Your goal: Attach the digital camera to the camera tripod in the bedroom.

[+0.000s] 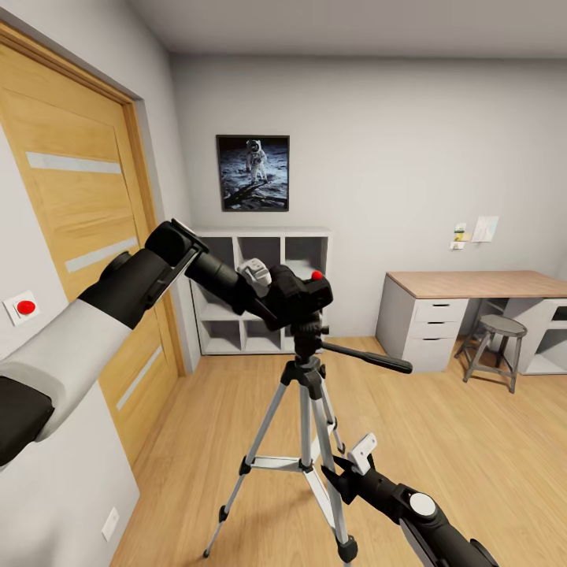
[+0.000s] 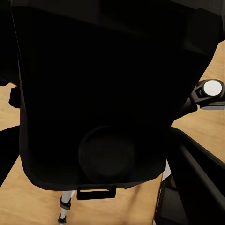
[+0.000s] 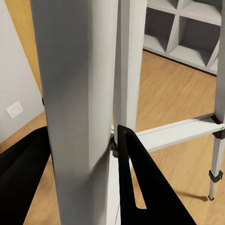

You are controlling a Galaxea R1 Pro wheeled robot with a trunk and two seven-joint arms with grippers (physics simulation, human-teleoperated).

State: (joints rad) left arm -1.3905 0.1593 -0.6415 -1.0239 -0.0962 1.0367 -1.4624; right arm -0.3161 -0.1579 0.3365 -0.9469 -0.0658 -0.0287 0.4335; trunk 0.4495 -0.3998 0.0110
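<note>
The digital camera (image 1: 303,293), black with a red button on top, sits on the black head of the camera tripod (image 1: 307,394). My left gripper (image 1: 277,293) is shut on it from the left. In the left wrist view the camera body (image 2: 103,84) is very close, with its round lens bump low down. The tripod's silver legs spread over the wood floor, and its long pan handle (image 1: 370,358) points right. My right gripper (image 1: 346,471) is shut on the front right leg low down. That leg (image 3: 79,93) stands between the black fingers (image 3: 140,183).
A wooden door (image 1: 71,236) fills the left wall. White cube shelves (image 1: 260,315) stand behind the tripod under an astronaut picture (image 1: 253,172). A desk (image 1: 472,283) and stool (image 1: 500,327) are at the right. Open wood floor (image 1: 441,441) lies around the tripod.
</note>
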